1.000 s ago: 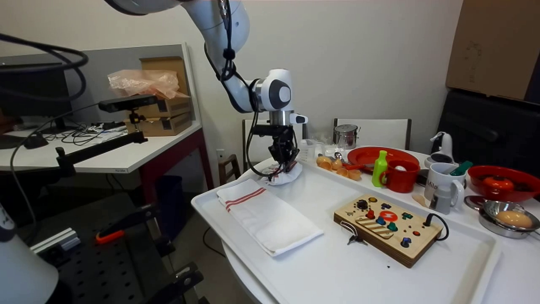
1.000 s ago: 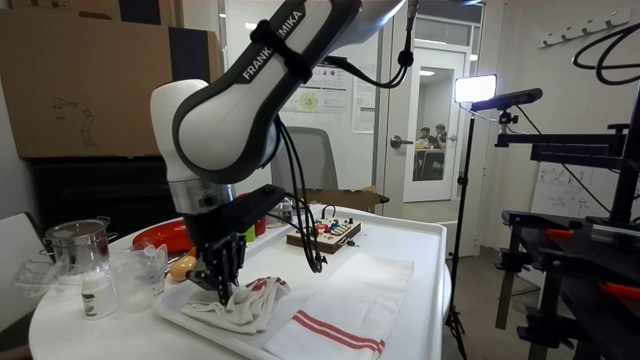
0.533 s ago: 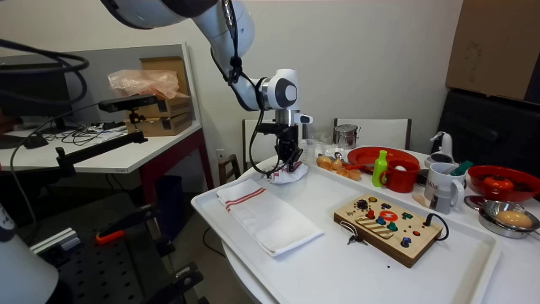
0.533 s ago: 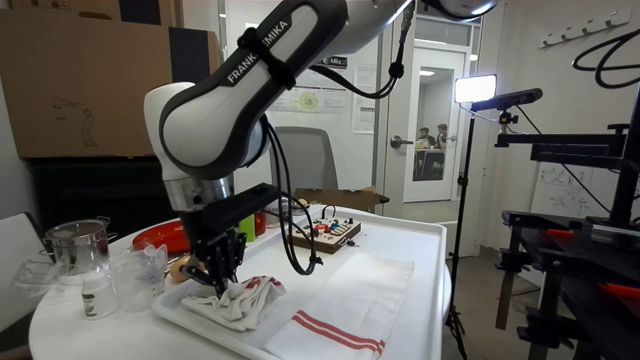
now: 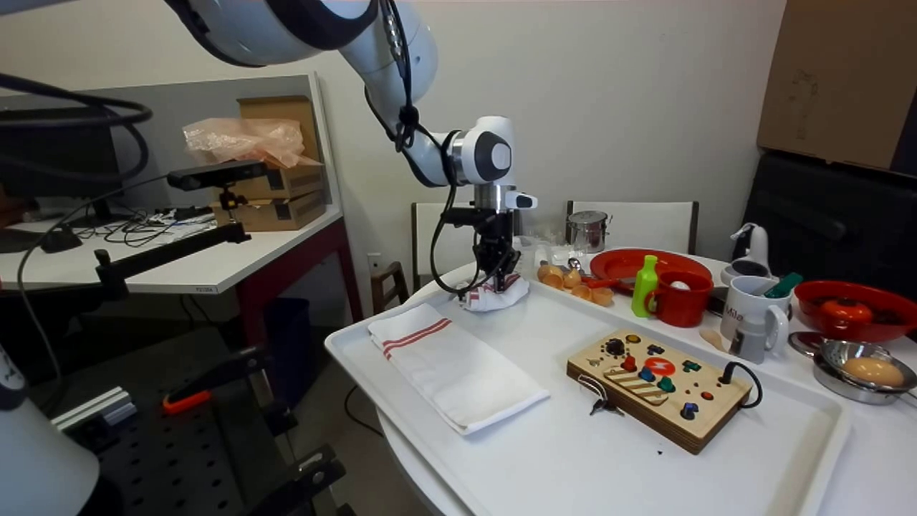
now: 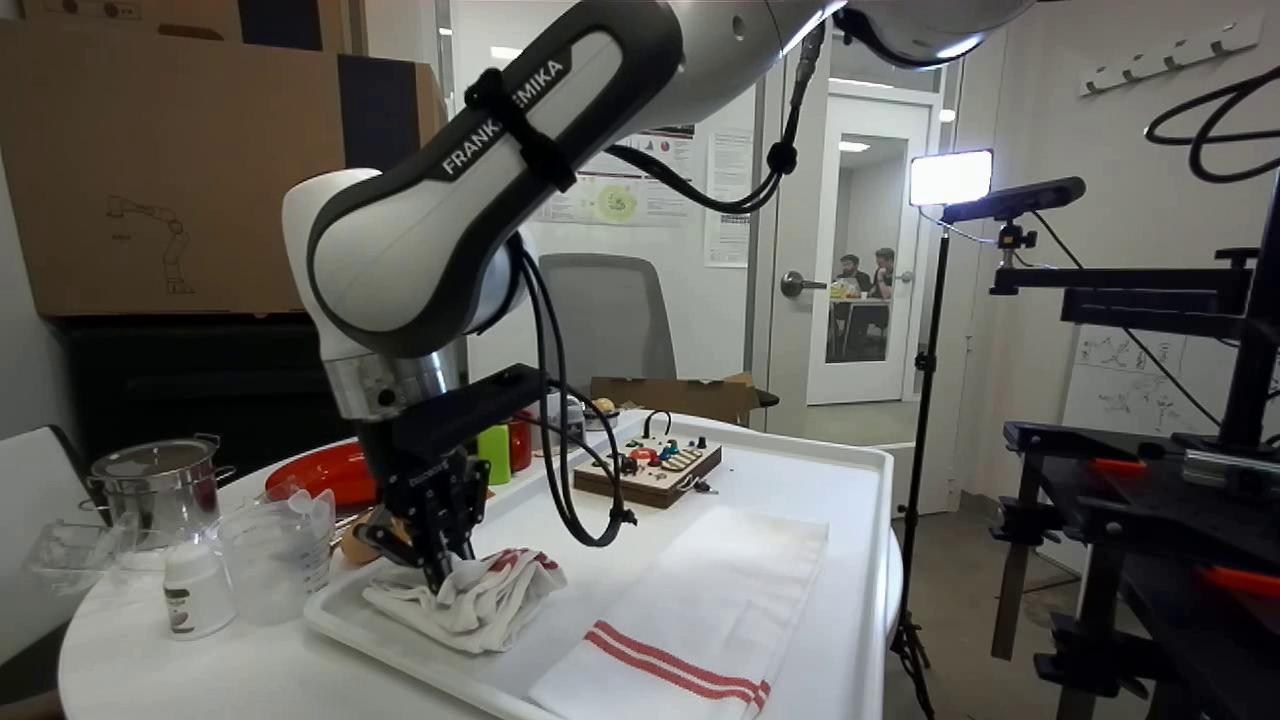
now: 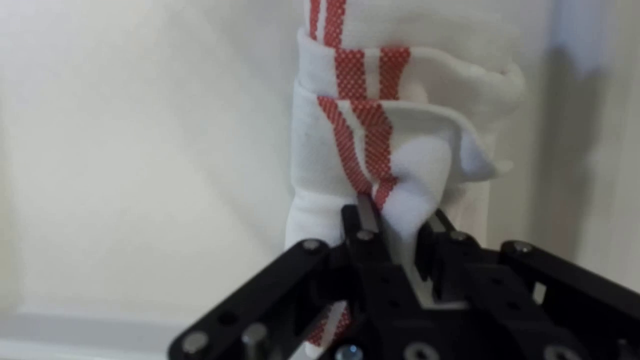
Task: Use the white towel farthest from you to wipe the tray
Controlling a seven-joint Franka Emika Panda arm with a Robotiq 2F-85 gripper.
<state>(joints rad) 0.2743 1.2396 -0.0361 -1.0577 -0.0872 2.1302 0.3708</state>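
Shifted slightly rightward since the earlier frame, going by an exterior view, bringing the white towel (image 5: 501,299) along in the pincer (image 7: 401,222) and leaving the flat red-striped towel (image 5: 458,365) undisturbed. Clamped, by the look of the wrist view, on a gathered fold of cloth squeezed up between both fingers (image 7: 367,217). As for the white towel, rumpled and, in an exterior view, resting at the far left end of the tray (image 5: 537,351), inside the low rim near a corner, just beside the flat one.

Probably light, soft and limp, with nothing to break; likely to glide easily over so smooth a tray, yet to bunch up and trail at the loose ends when pulled. Best held, as now, by a thick fold well in from the edges, keeping low so as to press and not merely drag. Apparently still to be wiped: a dark speck (image 5: 659,453) near the wooden board (image 5: 680,390).

Past the far right rim, on the round white surface (image 6: 230,670), apparent eggshells (image 5: 572,280), a green bottle (image 5: 645,287), a red mug (image 5: 684,304) and a red plate (image 5: 616,260). Beyond, a desk (image 5: 200,269) with boxes (image 5: 279,197) to the left, a large cardboard box (image 5: 834,86) to the right.
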